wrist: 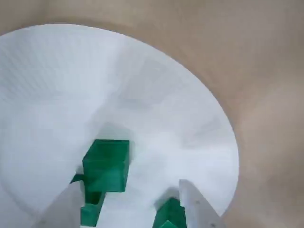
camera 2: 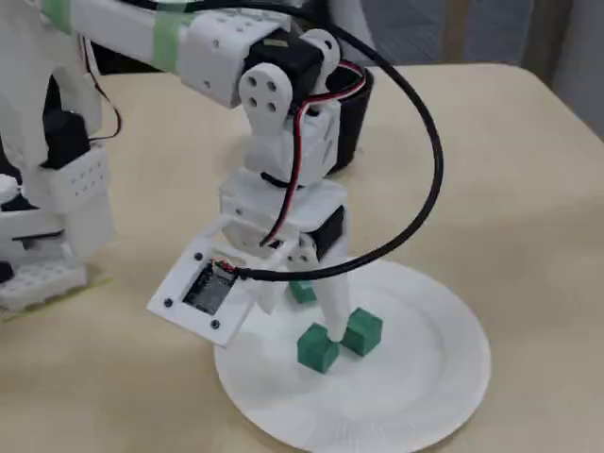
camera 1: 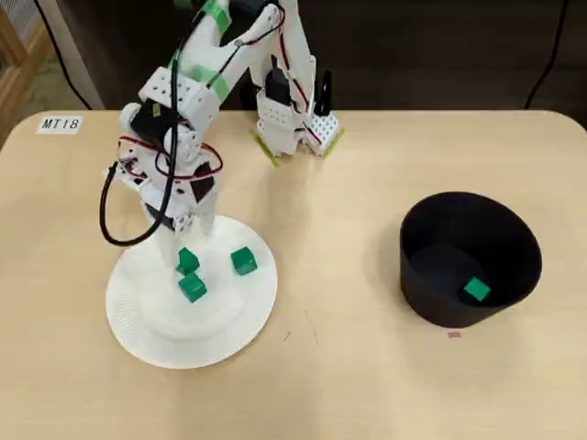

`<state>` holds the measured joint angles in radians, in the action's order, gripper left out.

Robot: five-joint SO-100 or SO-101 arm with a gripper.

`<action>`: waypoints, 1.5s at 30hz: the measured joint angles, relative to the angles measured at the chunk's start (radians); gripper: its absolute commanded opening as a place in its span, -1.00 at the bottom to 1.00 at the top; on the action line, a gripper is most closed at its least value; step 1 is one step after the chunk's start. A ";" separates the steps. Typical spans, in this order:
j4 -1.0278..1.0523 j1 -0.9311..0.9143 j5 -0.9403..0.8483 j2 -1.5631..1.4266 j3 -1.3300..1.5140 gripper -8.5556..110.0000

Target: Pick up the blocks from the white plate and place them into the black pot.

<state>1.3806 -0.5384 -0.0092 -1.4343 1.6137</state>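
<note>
The white plate [camera 1: 147,321] lies at the left of the table and bears three green blocks [camera 1: 192,288], [camera 1: 187,260], [camera 1: 243,260]. A fourth block [camera 1: 476,290] lies inside the black pot [camera 1: 431,302] at the right. My gripper [camera 1: 186,246] is open and points down at the plate's far side. In the wrist view the gripper [wrist: 129,184] has one block [wrist: 106,164] between its fingers, a second [wrist: 90,213] below it and a third [wrist: 168,213] against the right finger [wrist: 197,206]. In the fixed view a finger [camera 2: 332,307] stands on the plate [camera 2: 425,377] between two blocks [camera 2: 318,347], [camera 2: 361,330].
The arm's base [camera 1: 293,119] stands at the table's far edge. A black cable [camera 1: 115,229] loops out to the left of the wrist. A label reading MT18 [camera 1: 60,124] is stuck at the far left corner. In the fixed view the pot [camera 2: 357,123] is mostly hidden behind the arm.
</note>
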 measured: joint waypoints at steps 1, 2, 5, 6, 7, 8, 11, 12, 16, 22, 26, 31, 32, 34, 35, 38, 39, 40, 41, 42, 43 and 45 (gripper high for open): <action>-0.008 0.002 0.000 0.000 0.000 -0.37; -0.015 0.002 0.000 0.000 0.000 -0.37; -0.038 0.002 0.009 0.000 0.000 -0.39; -0.048 0.002 0.014 0.000 0.000 -0.40; -0.055 0.002 0.018 0.002 0.000 -0.41; -0.064 0.000 0.021 0.008 0.000 -0.41; -0.089 -0.002 0.038 0.025 0.000 -0.43; -0.094 -0.003 0.043 0.034 0.000 -0.44; -0.110 -0.017 0.064 0.067 0.000 -0.60; -0.143 -0.031 0.114 0.097 0.000 -0.90; -0.160 -0.026 0.114 0.087 0.000 -0.90; -0.192 0.014 0.118 -0.044 0.000 -0.90; -0.193 0.028 0.121 -0.083 0.000 -0.90; -0.192 0.067 0.126 -0.152 -0.018 -0.90; -0.192 0.092 0.124 -0.193 -0.028 -0.90; -0.195 0.199 0.127 -0.298 -0.051 -0.90; -0.199 0.242 0.121 -0.325 -0.054 -0.90; -0.202 0.290 0.114 -0.353 -0.060 -0.90; -0.204 0.342 0.107 -0.379 -0.064 -0.90; -0.204 0.397 0.103 -0.403 -0.071 -0.90; -0.204 0.457 0.100 -0.423 -0.075 -0.90; -0.204 0.580 0.100 -0.454 -0.078 -0.90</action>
<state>1.1766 0.0414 0.0905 -1.8883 1.5355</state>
